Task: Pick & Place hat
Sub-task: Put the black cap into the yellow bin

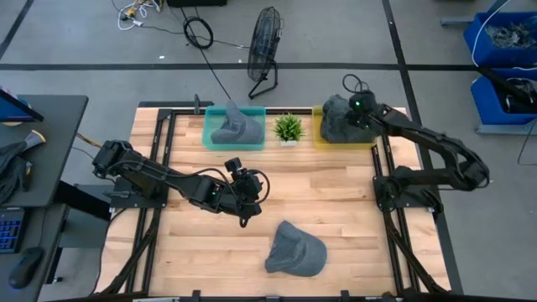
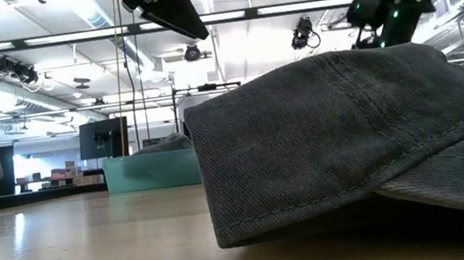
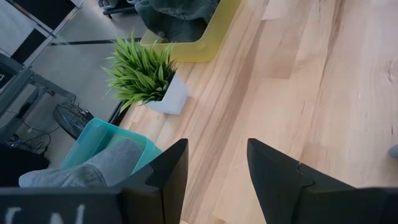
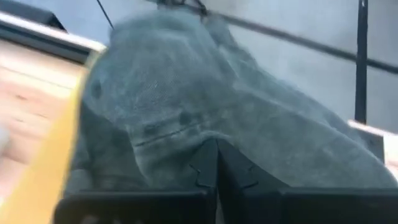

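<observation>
Near the front edge of the desk (image 1: 352,210), a little right of centre in the high view, lies the loose grey hat (image 1: 295,250), crown up and flat on the wood, touching nothing. I read its long axis as running roughly left to right with a slight diagonal, the crown toward the left tool and the brim toward the front right; in the low view the brim slopes down at the right, which agrees with that.

The left tool (image 1: 244,191) hangs just behind and to the left of the hat, clear of it, its fingers (image 3: 168,177) spread with bare wood between them in its wrist view. It is plainly the nearer arm, so I judge the pick falls to it: forward and a touch rightward, then down onto the crown.

The right tool (image 1: 359,107) is well apart at the back right, over the yellow bin (image 1: 319,113), its jaws pressed together against the dark hat (image 1: 340,119) heaped there; whether it pinches the cloth I cannot tell.

Behind, the teal bin (image 1: 210,126) holds another grey hat (image 1: 233,127), with a small potted plant (image 1: 289,128) between the two bins.
</observation>
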